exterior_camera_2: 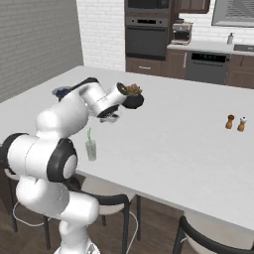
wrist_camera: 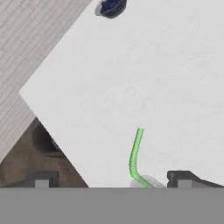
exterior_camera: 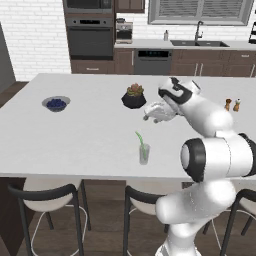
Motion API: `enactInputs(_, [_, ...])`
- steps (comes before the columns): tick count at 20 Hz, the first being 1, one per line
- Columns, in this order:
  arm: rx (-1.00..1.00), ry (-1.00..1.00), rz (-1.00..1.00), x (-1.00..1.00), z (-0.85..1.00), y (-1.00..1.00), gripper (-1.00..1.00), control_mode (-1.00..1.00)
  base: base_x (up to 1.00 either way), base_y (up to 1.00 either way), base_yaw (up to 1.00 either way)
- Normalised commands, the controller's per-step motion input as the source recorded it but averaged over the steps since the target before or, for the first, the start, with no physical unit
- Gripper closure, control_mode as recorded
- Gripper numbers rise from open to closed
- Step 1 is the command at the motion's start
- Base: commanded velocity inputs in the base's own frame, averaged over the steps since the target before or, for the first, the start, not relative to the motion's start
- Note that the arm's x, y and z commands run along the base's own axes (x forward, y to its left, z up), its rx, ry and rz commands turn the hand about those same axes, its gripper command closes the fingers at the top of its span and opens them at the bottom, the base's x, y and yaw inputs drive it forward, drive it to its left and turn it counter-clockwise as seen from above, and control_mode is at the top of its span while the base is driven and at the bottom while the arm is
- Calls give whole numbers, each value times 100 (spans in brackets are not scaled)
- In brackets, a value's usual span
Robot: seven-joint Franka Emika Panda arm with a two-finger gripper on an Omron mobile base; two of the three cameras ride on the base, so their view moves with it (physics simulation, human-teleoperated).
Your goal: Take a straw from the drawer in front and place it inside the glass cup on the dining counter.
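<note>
Stools (exterior_camera: 50, 192) nearest; straw (exterior_camera: 140, 139) in glass cup (exterior_camera: 144, 154); plant (exterior_camera: 134, 96) behind.

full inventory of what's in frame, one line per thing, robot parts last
straw: 1, light green, standing in the cup, bent top
cup: 1, clear glass, near edge of the counter
counter: 1, white top, dark base, across the foreground
bowl: 1, blue contents, counter's left part
plant: 1, dark pot, middle of the counter
shakers: 2, brown and white-topped, counter's right part
stools: at least 3, dark frames, pale seats, under the counter's near edge
oven: 1, dark, back wall
sink tap: 1, dark, back worktop
arm: 1, white, dark joints
gripper: 1, dark tips, open, above the cup
</note>
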Motion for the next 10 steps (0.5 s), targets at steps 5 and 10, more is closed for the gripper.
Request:
enactInputs(5, [-100,-54,0,-100,-25,0,-100,-100,0,0,0])
enactInputs(10, [-70,-57,0,-100,-43,0,-100,-100,0,0,0])
